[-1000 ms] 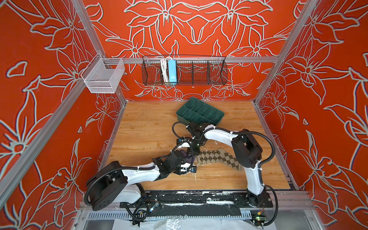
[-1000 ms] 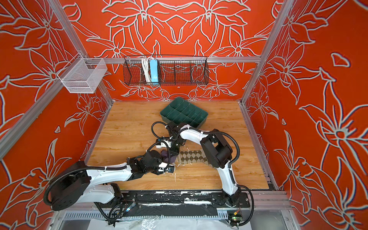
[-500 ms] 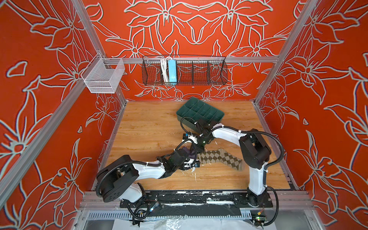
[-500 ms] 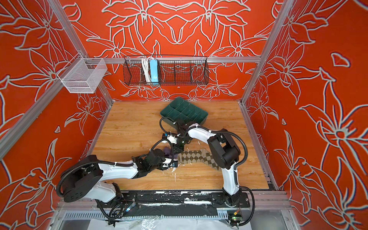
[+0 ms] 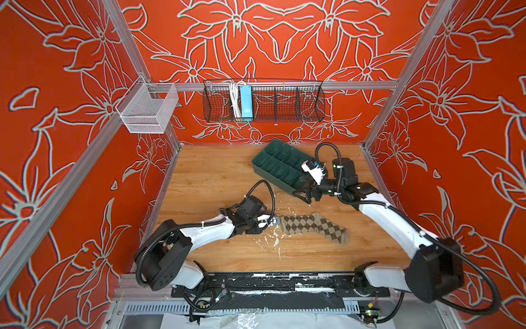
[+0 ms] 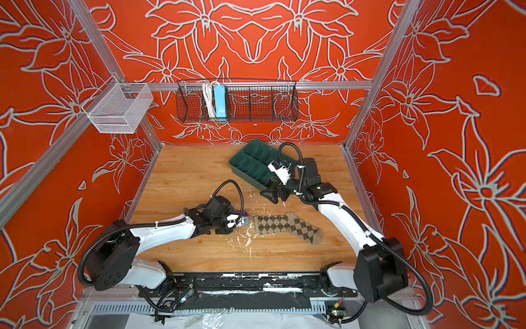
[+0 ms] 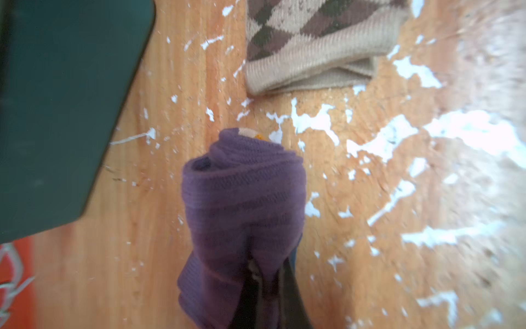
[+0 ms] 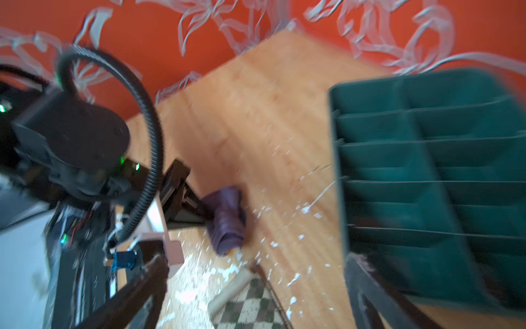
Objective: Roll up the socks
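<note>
While the left end effector (image 7: 264, 273) stays clamped on the rolled purple sock (image 7: 242, 199), the argyle sock (image 5: 313, 229) lies lengthwise just beyond it, w/ the right end effector (image 5: 303, 196) (jaws wide apart) farther off.

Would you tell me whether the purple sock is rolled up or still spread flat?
Rolled: the purple sock is a tight spiralled bundle clamped in the left gripper.

Purple sock (image 7: 242, 205) ribbed knit cloth, matt, argyle sock (image 5: 313, 229) woven knit w/ ribbed cuff, tabletop (image 5: 216, 176) wood-grain, worn w/ white flakes, green organizer tray (image 5: 273, 168) smooth plastic
</note>
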### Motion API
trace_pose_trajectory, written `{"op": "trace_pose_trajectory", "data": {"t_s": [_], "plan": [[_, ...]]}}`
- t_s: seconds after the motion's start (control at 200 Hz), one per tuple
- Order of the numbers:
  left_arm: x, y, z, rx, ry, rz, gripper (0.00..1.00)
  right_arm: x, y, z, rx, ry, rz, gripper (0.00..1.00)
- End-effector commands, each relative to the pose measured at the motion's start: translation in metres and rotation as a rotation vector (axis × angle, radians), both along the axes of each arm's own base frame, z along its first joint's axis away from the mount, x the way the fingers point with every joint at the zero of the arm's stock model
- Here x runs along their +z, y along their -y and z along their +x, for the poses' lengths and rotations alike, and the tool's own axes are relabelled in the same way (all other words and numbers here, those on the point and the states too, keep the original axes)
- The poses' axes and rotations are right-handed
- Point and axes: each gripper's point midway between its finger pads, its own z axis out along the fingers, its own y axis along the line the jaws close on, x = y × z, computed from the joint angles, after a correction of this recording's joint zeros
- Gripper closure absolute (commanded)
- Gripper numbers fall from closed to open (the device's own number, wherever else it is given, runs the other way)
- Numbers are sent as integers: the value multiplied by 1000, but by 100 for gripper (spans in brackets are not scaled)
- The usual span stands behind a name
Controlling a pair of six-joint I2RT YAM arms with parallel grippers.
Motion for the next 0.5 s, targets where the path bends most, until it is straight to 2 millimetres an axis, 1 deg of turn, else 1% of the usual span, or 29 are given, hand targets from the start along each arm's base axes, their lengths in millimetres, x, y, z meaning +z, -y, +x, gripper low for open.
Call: {"op": "trace_pose_trajectory", "data": {"t_s": [0.0, 0.035, 0.075, 0.145, 0.18, 0.24, 0.305, 0.345, 0.405, 0.44, 0.495], "plan": [[-22, -15, -55, -22, -342, 25, 100, 30, 24, 17, -289, -53, 139, 2], [-21, -13, -56, -24, -371, 16, 100, 35, 27, 14, -305, -39, 153, 2], [-19, -12, -54, -16, -399, 9, 100, 40, 25, 5, -264, 1, 159, 3], [-17, -8, -51, -5, -453, -2, 100, 45, 18, -16, -155, 81, 166, 14], [-18, -7, -49, 7, -476, -4, 100, 45, 17, -25, -128, 111, 155, 17], [-19, -4, -45, 21, -514, -8, 100, 36, 13, -44, -80, 160, 78, 21], [-20, -1, -44, 24, -560, -7, 100, 17, 5, -70, 12, 235, -74, 23], [-20, 1, -42, 30, -580, -9, 100, 1, -3, -89, 104, 313, -190, 24], [-22, 2, -41, 36, -604, -8, 100, -23, -9, -111, 215, 416, -334, 26], [-22, 3, -39, 42, -613, -4, 100, -35, -13, -120, 262, 462, -394, 26], [-23, 2, -39, 45, -635, -7, 100, -52, -17, -127, 306, 523, -478, 27]]}}
